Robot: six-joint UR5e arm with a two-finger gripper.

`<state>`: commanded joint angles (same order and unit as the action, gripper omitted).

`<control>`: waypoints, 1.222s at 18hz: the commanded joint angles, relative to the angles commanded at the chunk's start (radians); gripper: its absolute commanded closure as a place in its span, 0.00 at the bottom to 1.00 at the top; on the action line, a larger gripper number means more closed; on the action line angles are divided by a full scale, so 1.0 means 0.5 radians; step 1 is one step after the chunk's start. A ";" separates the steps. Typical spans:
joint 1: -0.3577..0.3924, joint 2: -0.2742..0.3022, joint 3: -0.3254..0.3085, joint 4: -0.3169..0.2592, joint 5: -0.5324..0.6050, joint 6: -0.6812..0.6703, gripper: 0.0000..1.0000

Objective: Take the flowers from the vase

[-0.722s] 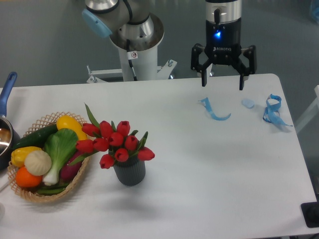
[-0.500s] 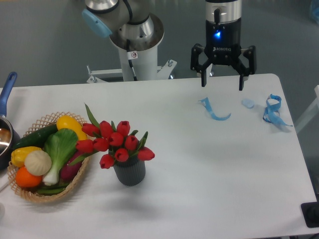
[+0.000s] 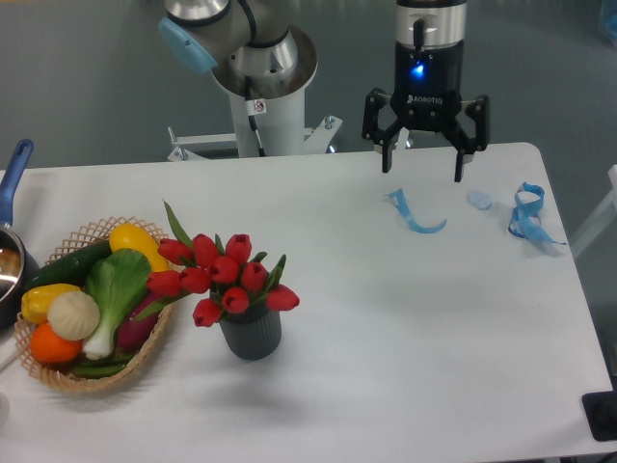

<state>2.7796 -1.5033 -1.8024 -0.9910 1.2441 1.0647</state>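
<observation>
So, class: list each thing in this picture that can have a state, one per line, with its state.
gripper: open, fingers spread, holding nothing, above the table's far side.
flowers: standing in the vase.
vase: upright on the table, holding the flowers.
basket: full of vegetables.
blue ribbons: lying loose on the table.

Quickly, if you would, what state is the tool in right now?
Tool: open, holding nothing, above the table's far edge.
</observation>
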 joint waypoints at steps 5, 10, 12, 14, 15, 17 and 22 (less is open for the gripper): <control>-0.006 -0.003 -0.067 0.003 -0.119 -0.019 0.00; -0.015 -0.003 -0.184 0.073 -0.266 -0.114 0.00; -0.018 -0.012 -0.215 0.080 -0.453 -0.141 0.00; -0.015 -0.037 -0.239 0.116 -0.698 -0.181 0.00; -0.006 -0.046 -0.252 0.144 -0.803 -0.184 0.00; 0.000 -0.055 -0.261 0.181 -0.883 -0.206 0.00; -0.012 -0.071 -0.276 0.202 -0.954 -0.246 0.00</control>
<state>2.7735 -1.5386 -1.9404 -0.8897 0.7670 0.9418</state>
